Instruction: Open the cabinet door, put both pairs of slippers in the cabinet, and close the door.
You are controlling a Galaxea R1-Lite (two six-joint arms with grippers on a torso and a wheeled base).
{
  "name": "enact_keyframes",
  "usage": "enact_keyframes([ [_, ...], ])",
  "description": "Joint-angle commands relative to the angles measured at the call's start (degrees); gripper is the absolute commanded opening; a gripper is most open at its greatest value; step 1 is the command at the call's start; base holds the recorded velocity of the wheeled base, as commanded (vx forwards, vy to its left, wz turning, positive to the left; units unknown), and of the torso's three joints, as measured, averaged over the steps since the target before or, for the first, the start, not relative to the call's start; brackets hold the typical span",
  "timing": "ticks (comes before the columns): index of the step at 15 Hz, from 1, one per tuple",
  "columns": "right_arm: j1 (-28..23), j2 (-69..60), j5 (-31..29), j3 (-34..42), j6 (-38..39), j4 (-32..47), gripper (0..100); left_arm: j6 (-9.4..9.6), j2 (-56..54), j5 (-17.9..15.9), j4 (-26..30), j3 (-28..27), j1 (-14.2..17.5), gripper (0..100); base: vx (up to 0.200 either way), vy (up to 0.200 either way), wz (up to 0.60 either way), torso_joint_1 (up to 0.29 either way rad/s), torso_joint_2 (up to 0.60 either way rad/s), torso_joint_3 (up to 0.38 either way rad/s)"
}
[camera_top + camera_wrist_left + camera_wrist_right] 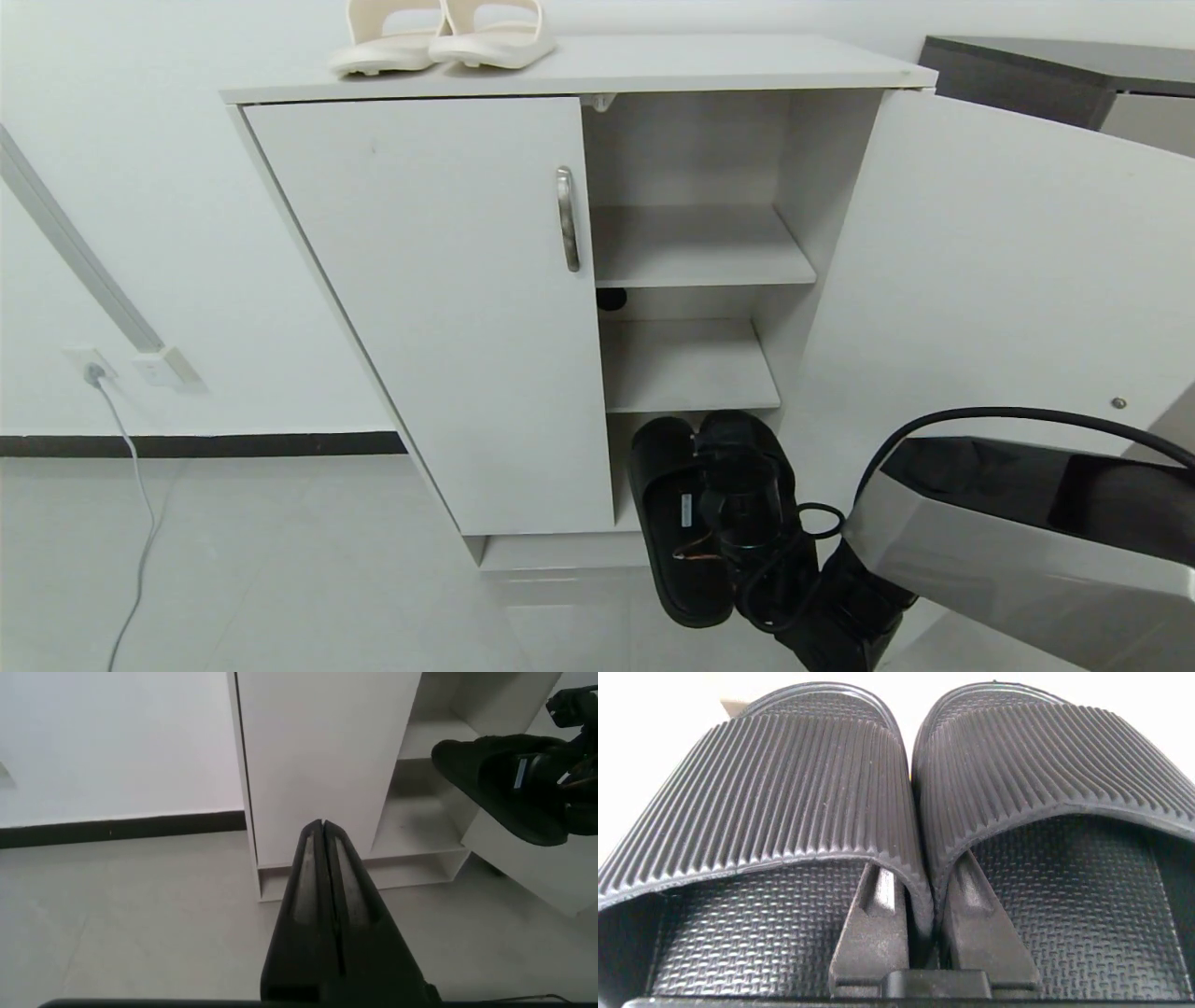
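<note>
Right tool (920, 901) clamps two ribbed, pebble-textured black slippers (785, 793).

We see the cabinet (420, 308) standing on the tiled floor (280, 560), its back to the wall. On its top (709, 61), toward the left end at the front edge, lie cream slippers (443, 37), side by side and touching. Behind the open right door (990, 280) we see two shelves (695, 247); a small dark thing (611, 299) shows at the back above the lower one. A cable (140, 504) trails onto the floor left of the cabinet.
</note>
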Motion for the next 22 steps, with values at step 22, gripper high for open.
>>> enact_keyframes([
  [22, -1.0, 3.5, -2.0, -3.4, -0.4, -6.0, 0, -0.04, 0.1, 0.0, 0.0, 0.0, 0.0, 0, 0.036, 0.0, 0.0, 0.0, 0.0, -0.036],
])
